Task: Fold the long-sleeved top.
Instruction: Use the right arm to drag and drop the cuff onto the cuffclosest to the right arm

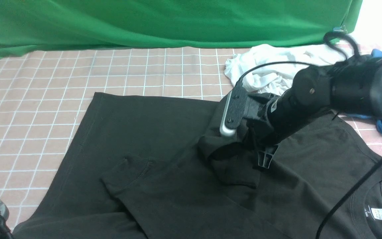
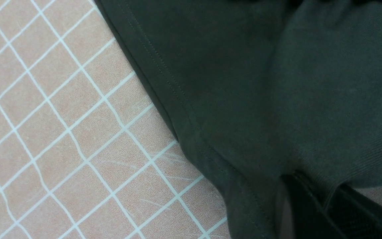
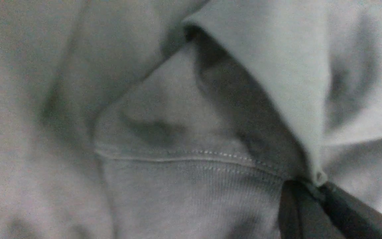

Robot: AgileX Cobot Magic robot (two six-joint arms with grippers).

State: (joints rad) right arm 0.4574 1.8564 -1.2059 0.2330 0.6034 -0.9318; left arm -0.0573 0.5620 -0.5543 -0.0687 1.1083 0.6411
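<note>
Long-sleeved top [image 1: 164,139] spread on the gridded counter [image 1: 28,109], near edge cut off, dark folds hard to read, one raised fold pinched in the closed right end effector [image 1: 264,160], fabric near the hem clamped in the barely visible left end effector [image 2: 323,202].

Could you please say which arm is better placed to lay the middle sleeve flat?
Right, probably: the right gripper pinches that sleeve of the long-sleeved top; the left gripper grips near its hem.
</note>
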